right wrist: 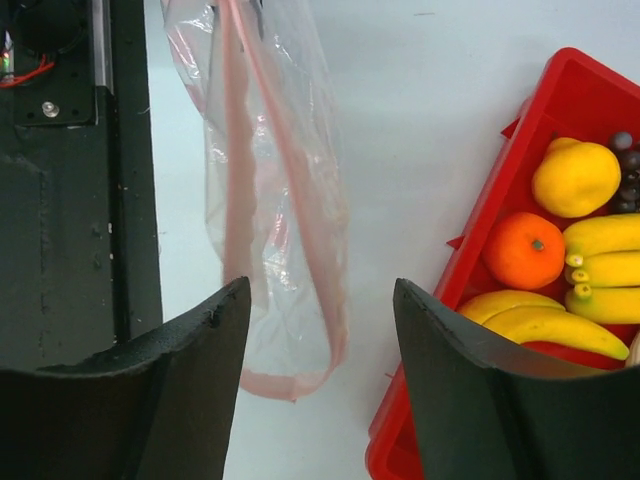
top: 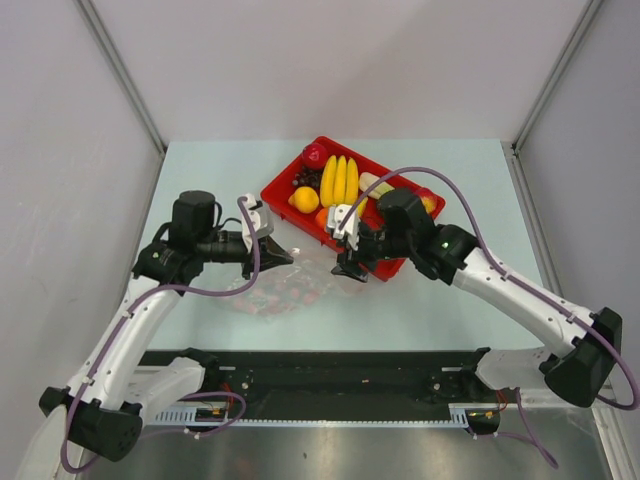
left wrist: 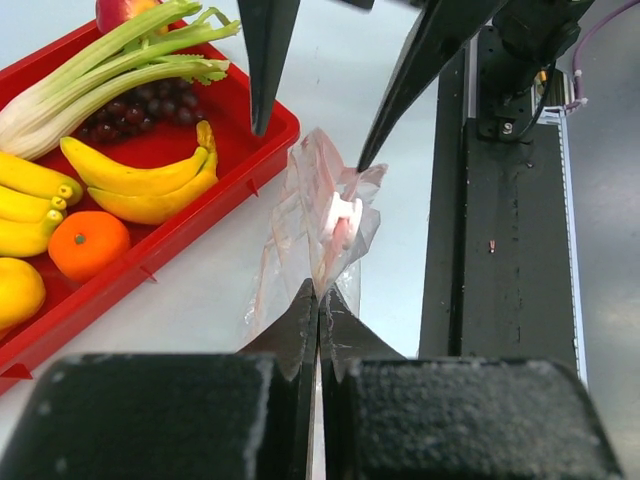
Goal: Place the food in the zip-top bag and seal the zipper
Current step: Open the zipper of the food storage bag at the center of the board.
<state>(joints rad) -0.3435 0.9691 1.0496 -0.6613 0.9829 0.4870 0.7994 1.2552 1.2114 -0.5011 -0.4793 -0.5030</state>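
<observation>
Grey walls stand on 3 sides of a pale worktop (top: pixel 440 300). From above, a red tray (top: pixel 283 205) sits near the middle of the far edge. It holds bananas (top: pixel 340 180), an apple (top: pixel 314 154), grapes (top: pixel 306 177), a lemon (top: pixel 304 199) and an orange (top: pixel 323 215). The clear bag (top: pixel 285 290) lies mid-worktop, closer to the near edge and just beside the tray's near corner. The left jaws are at its far-left side and the right jaws hang over its right end.

From the left wrist, the left jaws are pressed together on the bag (left wrist: pixel 320 215), which rises crumpled from them. The pink zipper (left wrist: pixel 338 238) and its white slider (left wrist: pixel 343 212) are on top. The right fingers (left wrist: pixel 265 60) point down well apart, 1 tip at the bag's top edge. In the tray (left wrist: pixel 200 225) lie a green-white stalk (left wrist: pixel 110 70), grapes (left wrist: pixel 130 110), bananas (left wrist: pixel 140 185), an orange (left wrist: pixel 88 245) and a lemon (left wrist: pixel 15 290).

From the right wrist, the right jaws are wide apart and empty, above the bag (right wrist: pixel 270 250). Its zipper (right wrist: pixel 235 150) runs as 2 pink strips that meet at the end nearest the jaws. The tray (right wrist: pixel 510 165) lies just right of the bag, with the lemon (right wrist: pixel 575 178), orange (right wrist: pixel 525 250) and bananas (right wrist: pixel 600 260) inside.
</observation>
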